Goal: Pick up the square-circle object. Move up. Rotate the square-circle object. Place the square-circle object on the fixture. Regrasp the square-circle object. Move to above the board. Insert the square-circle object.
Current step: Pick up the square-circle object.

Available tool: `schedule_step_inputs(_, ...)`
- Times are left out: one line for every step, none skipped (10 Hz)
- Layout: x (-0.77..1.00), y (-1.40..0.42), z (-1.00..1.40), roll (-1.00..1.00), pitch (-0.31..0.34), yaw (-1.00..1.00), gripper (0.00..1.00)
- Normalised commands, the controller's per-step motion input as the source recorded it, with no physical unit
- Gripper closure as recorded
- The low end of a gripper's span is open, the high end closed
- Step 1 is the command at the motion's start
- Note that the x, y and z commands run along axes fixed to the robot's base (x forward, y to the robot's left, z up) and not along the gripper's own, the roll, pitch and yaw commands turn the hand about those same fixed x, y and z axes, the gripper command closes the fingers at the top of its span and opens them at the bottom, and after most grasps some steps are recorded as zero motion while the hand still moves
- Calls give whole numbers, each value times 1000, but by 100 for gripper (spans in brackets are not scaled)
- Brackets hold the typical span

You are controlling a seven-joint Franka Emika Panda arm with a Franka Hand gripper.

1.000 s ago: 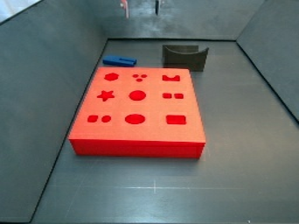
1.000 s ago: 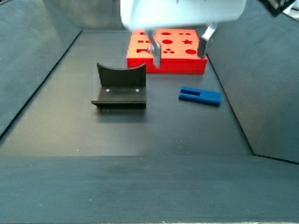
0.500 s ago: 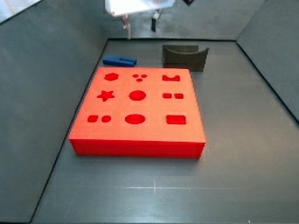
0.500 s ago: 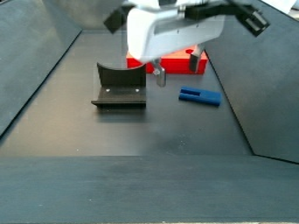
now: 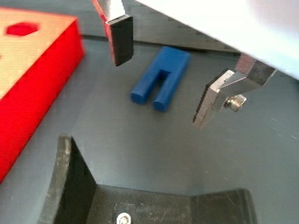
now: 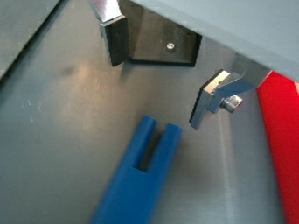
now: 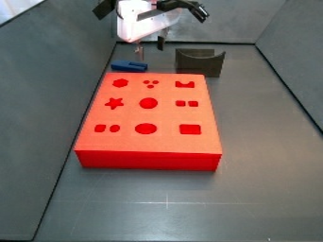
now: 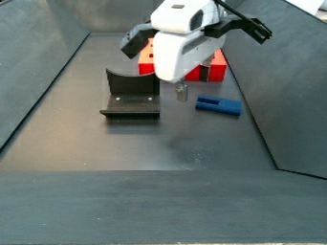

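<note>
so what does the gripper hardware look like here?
The gripper hangs above the floor beside the square-circle object. Its body is a white, boxy housing with black parts on top. The fingers are flat silver plates with dark pads; one carries a small screw.

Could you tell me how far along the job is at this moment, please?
Nothing is done yet: the square-circle object lies on the floor beside the fixture. In hand: the open, empty tool hovers above the object. Left: grasping, lifting, rotating, placing on the fixture, regrasping, inserting.
</note>
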Motion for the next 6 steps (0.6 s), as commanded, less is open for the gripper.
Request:
schedule_step_inputs(-454,-23,-271,0,-159,569,0)
schedule_step_inputs(-317,0,-289,-40,-170,460,0)
schedule_step_inputs(-206,0,-289,-137,-194,386,0)
schedule_step_inputs(-146,0,-34,-6,-123,94,0)
schedule_step_inputs(0,0,-17,0,0,0,0)
schedule_step_inputs(-11,0,-183,-3,-121,57,0)
